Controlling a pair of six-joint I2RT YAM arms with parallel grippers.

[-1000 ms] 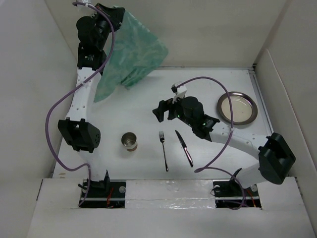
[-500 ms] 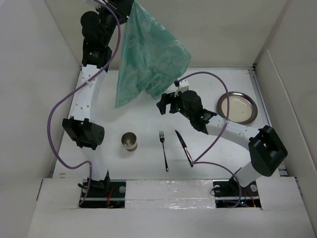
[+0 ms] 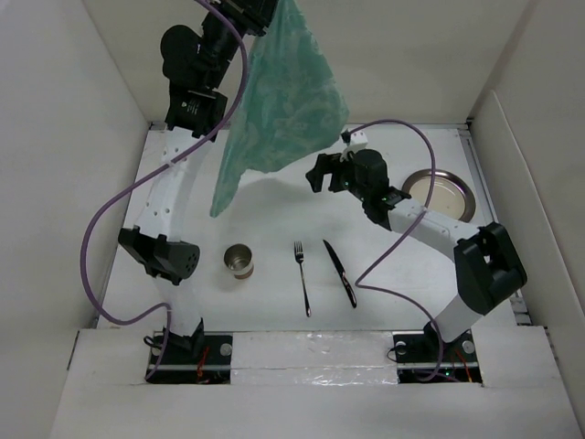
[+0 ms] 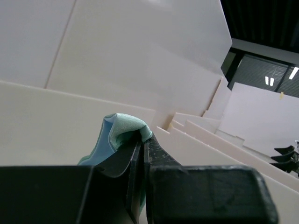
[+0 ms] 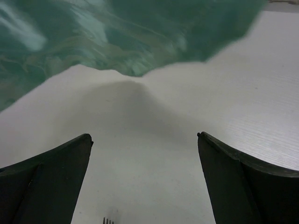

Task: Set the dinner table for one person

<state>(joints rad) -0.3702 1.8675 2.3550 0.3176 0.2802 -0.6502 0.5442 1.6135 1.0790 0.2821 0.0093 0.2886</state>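
A green patterned cloth hangs over the back of the dinner table, its low corner near the left. My left gripper is raised high at the top of the view, shut on the cloth's upper edge; in the left wrist view a fold of cloth is pinched where the left gripper closes. My right gripper stands open just right of the cloth's lower edge. In the right wrist view the right gripper is empty over bare table, with the cloth ahead.
A metal cup, a fork and a knife lie in a row near the front. A round metal plate sits at the right, partly behind the right arm. White panels wall the table.
The left arm has lifted the cloth higher and swung it right. The right gripper has moved back and right toward the cloth's lower edge, staying open.
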